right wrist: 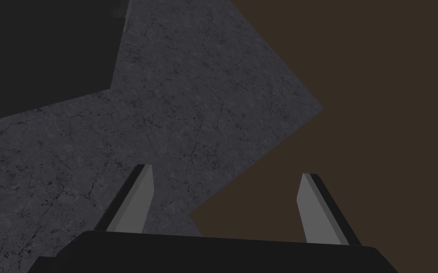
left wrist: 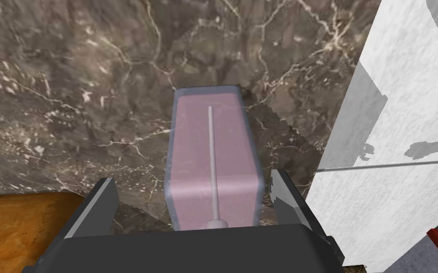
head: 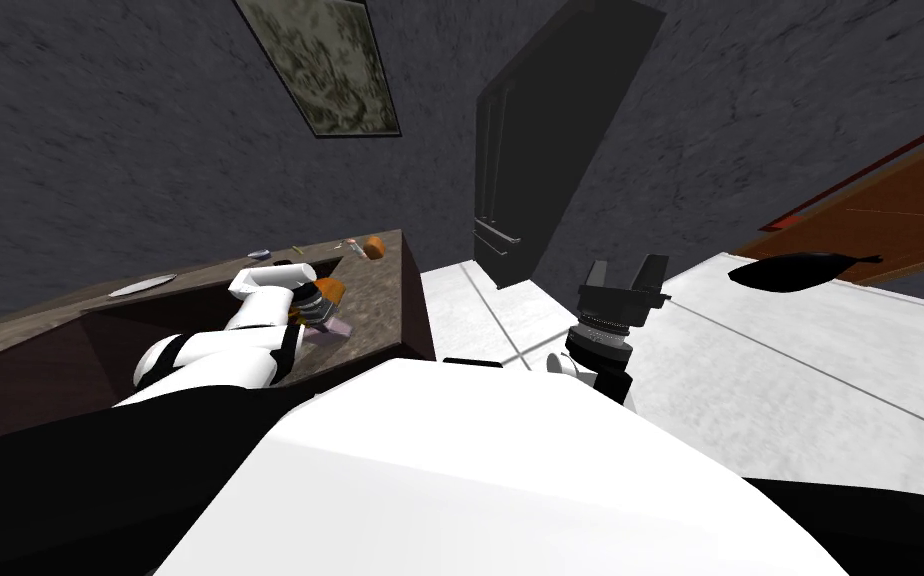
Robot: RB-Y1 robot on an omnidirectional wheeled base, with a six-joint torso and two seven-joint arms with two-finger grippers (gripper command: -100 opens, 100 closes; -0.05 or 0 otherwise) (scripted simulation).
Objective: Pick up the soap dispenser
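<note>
The soap dispenser is a pale pink block with a thin grey tube down its middle, standing on the brown marbled countertop. My left gripper is open and straddles its upper end; one finger nearly touches its side, the other stands a little apart. In the head view my left arm reaches over the countertop, with the pink soap dispenser showing just beyond the wrist. My right gripper is raised over the floor beside the counter, open and empty; the right gripper faces a wall.
An orange object lies on the counter close beside my left fingers. Further along the countertop are another orange item, small bits and a flat plate. The counter ends just beyond the dispenser, above white floor. A dark cabinet stands ahead.
</note>
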